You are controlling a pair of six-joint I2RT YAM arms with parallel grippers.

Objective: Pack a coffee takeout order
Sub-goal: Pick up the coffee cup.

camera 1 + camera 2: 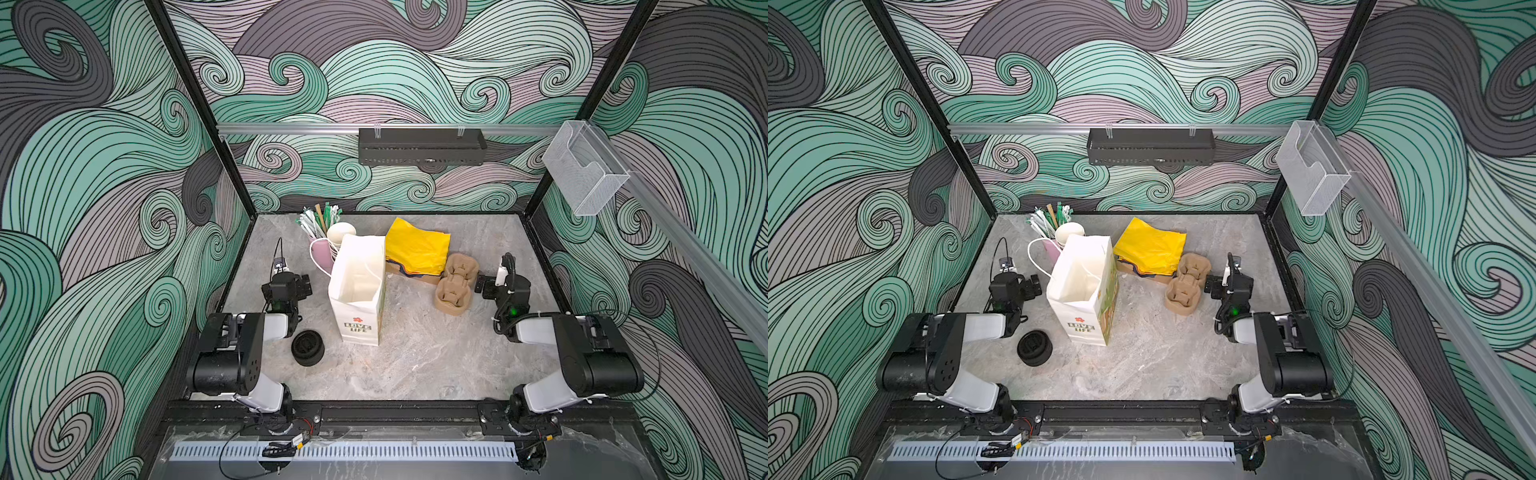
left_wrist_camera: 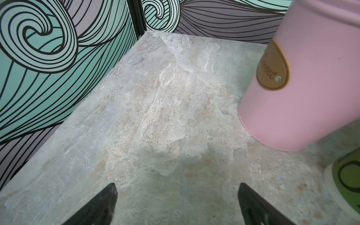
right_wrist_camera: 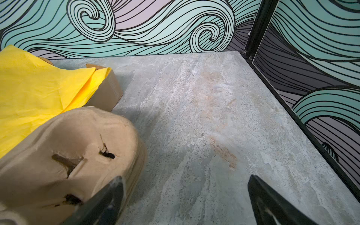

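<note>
Yellow napkins lie piled on a cardboard box ahead of the right gripper, whose jaws stand wide open and empty, a pulp cup carrier just beside one finger. On the left gripper the jaws are likewise open and empty above the table; black lids sit behind them, and cream-lined cups ahead, beyond a pink cup.

On the worktop the bag stands mid-frame. The lids lie lower left of it, with the straw cup and paper cups just above it. The napkins rest on a box at upper right, with the cup carriers touching their right.
</note>
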